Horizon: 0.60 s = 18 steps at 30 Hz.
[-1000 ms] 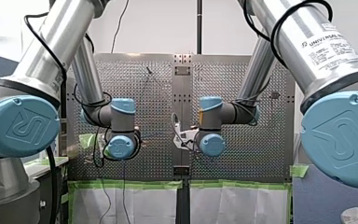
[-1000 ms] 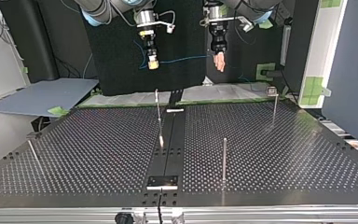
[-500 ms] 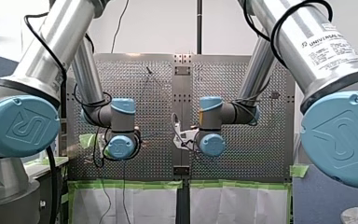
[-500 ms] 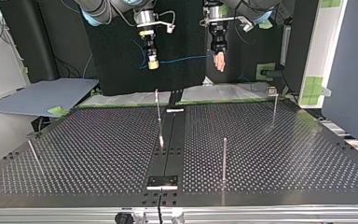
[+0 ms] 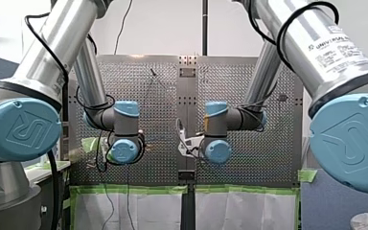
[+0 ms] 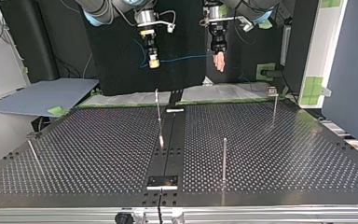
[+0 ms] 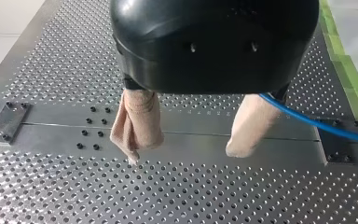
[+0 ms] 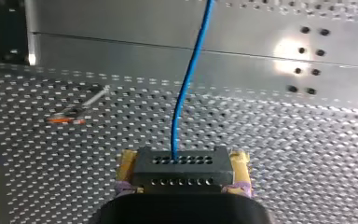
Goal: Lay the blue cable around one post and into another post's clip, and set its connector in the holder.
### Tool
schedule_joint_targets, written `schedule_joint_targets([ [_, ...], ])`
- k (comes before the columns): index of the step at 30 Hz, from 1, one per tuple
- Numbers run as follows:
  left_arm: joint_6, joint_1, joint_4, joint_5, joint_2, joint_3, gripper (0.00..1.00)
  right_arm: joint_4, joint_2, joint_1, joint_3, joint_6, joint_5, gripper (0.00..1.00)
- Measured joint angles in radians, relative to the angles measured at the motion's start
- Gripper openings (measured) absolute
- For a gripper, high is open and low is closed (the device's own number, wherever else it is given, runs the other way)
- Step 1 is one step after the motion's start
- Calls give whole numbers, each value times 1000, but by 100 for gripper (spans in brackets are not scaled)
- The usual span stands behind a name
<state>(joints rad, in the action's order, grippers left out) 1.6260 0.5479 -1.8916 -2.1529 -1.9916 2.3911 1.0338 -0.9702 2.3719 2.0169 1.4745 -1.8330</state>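
My right gripper [image 8: 182,164] is clamped on the black connector [image 8: 182,173]. The blue cable [image 8: 192,70] runs ahead from it and passes just beside one pad of my left gripper [image 7: 192,140], whose fingers stand apart. Recommendation: close on the cable first, then carry it taut around a post [image 6: 224,158]. The connector sits in no holder yet.

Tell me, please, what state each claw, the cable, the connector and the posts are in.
Left claw: open.
Right claw: shut on the connector.
Connector: gripped, held in the air.
Blue cable: hanging between the claws, around no post.
Clip post: upright, no cable in it.
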Motion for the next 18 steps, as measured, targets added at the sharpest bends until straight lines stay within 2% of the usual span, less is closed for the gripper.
schedule_joint_targets([
  [6, 0, 0, 0, 0, 0, 0, 100, -1, 52, 1, 0, 0, 0, 2],
  [18, 2, 3, -2, 2, -2, 0, 100, -1, 62, 1, 0, 0, 0, 2],
])
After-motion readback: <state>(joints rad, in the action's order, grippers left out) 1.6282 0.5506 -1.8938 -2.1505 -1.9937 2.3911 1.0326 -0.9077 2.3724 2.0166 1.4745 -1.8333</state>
